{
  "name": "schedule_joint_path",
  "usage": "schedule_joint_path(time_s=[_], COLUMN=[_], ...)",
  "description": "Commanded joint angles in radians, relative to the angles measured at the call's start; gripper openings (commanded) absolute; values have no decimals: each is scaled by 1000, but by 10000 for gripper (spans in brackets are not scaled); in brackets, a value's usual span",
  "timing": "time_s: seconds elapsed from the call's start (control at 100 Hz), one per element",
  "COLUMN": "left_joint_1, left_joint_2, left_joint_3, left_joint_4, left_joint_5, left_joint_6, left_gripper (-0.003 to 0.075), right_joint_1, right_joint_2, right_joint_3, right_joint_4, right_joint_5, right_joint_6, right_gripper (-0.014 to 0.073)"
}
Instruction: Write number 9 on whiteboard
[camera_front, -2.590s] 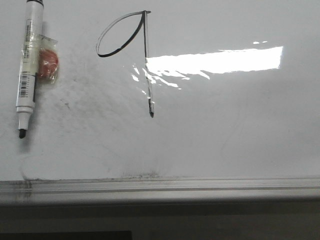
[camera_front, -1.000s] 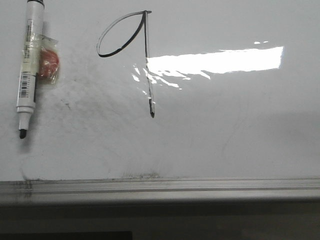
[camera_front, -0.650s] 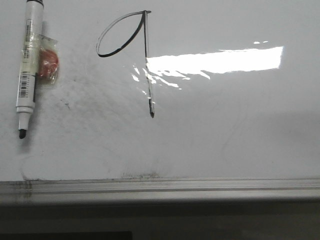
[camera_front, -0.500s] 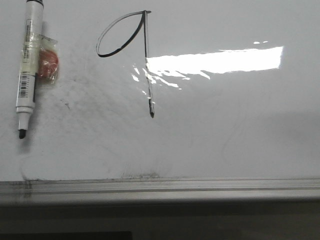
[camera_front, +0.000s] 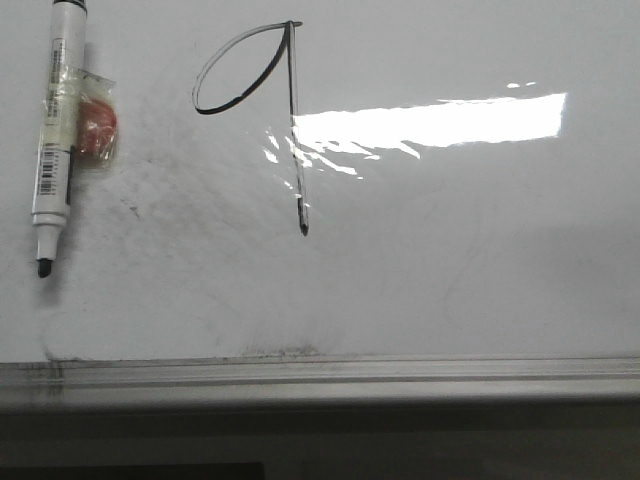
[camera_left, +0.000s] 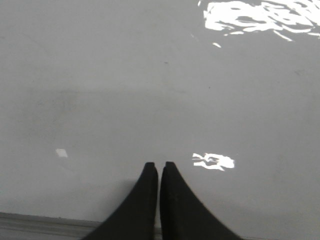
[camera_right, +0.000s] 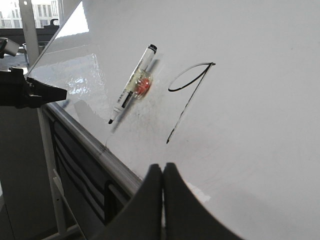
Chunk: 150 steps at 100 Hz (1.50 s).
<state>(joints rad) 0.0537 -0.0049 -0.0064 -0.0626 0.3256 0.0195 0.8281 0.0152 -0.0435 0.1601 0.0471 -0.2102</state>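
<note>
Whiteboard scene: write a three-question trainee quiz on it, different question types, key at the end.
1. True or false: the marker on the whiteboard is held by a gripper.
2. Multiple choice: seen from the front, the number 9 sits A) left of the marker, B) right of the marker, C) on the grey rail.
3. Fill in: the fingers of the left gripper and the right gripper are both ____.

Key: 1 false, it stays on the board with no gripper near it, tip bare; 2 B; 3 shut, holding nothing.
</note>
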Motion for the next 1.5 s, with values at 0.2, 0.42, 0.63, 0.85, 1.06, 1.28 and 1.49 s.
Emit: schedule_joint_path(time_s=[0.2, 0.42, 0.63, 0.85, 1.06, 1.28, 1.49], left_joint_1=[3, 3, 3, 3, 3, 3, 3], left_joint_2=[-28, -28, -28, -28, -28, -28, -28], left_joint_3=[40, 40, 40, 40, 40, 40, 40], left_joint_4=[-4, -4, -4, -4, -4, -4, -4], left_joint_5=[-50, -50, -50, -50, -50, -50, -50], left_joint_6=[-8, -8, -8, -8, -8, -8, -8], left_gripper=[-20, -20, -20, -20, -20, -20, -20], right_joint_1=[-12, -247, -562, -791, -892, -896, -896], right_joint_2=[9, 9, 9, -10, -48, -48, -48], right_joint_3=[-25, -1, 67, 67, 67, 67, 68], right_joint_4=[-21, -75, -310, -183, -100, -126, -187], right_joint_5=[-105, -181, -284, -170, 154, 194, 228], right_joint_6=[-9, -7, 281, 185, 91, 129, 190], right_gripper=[-71, -71, -71, -71, -71, -71, -71])
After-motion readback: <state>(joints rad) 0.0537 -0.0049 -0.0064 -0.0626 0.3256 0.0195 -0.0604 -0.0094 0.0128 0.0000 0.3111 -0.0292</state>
